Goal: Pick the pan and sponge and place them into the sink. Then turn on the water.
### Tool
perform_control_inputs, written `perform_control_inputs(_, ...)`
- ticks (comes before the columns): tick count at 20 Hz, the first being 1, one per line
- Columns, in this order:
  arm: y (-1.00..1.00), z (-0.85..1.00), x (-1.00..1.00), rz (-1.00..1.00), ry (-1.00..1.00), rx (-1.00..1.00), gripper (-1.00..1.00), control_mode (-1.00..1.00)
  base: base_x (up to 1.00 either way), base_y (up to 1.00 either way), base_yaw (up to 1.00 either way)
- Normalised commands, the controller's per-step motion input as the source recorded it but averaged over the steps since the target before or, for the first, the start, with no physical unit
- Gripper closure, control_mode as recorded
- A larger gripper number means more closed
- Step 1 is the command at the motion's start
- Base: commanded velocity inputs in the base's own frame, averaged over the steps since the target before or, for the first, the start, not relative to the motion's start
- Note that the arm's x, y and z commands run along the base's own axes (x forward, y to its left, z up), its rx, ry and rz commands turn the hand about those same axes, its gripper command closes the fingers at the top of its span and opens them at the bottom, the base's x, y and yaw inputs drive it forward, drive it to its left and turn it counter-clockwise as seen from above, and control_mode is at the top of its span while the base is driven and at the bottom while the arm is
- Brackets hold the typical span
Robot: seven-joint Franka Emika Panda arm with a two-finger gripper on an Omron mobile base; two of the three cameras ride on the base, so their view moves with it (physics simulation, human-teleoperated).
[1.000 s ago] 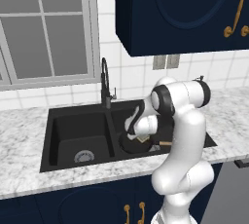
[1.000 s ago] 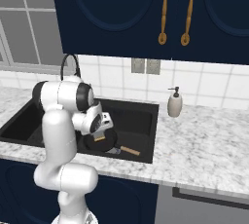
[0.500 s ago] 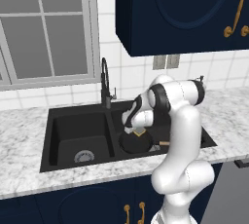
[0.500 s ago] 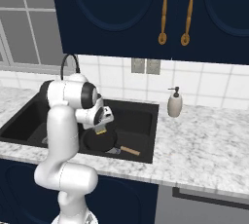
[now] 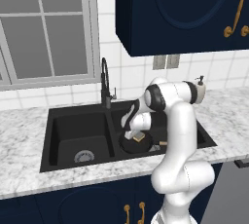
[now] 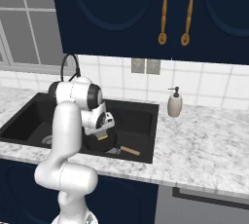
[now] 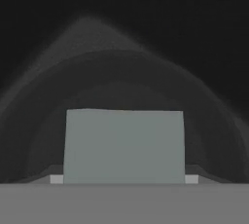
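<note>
The sponge [image 5: 139,137] is held over the pan [image 5: 137,143], and the pan rests in the basin of the sink [image 5: 63,121] that is farther from the window; its wooden handle points toward the right side of the sink. The gripper is still low over the pan and the sponge is still between its fingers. This suggests only the pan is now placed, so what remains is the sponge and the water. No stream comes from the faucet [image 5: 104,83] yet. The jaws stand fairly wide apart and appear to hold the sponge. The fingers are hard to separate from the dark basin, and the pan's far side is hidden behind the arm.
</note>
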Motion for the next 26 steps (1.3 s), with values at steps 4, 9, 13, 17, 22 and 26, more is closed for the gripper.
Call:
perform_control_inputs(4, 0.0, -0.16, 0.0, 0.04, 0.01, 0.0, 1.0, -1.0, 0.0, 0.0, 0.0)
perform_control_inputs(9, 0.0, 0.0, 0.0, 0.0, 0.0, 0.0, -1.0, -1.0, 0.0, 0.0, 0.0)
perform_control_inputs(13, -0.06, 0.04, -0.01, 0.0, 0.0, 0.0, -1.0, -1.0, 0.0, 0.0, 0.0)
perform_control_inputs(17, -0.14, 0.4, -0.13, 0.0, 0.0, 0.0, -1.0, -1.0, 0.0, 0.0, 0.0)
perform_control_inputs(22, -0.19, 0.47, -0.43, 0.0, -0.06, 0.06, -1.0, -1.0, 0.0, 0.0, 0.0)
perform_control_inputs(26, -0.23, 0.49, -0.62, 0.0, -0.06, 0.06, -1.0, -1.0, 0.0, 0.0, 0.0)
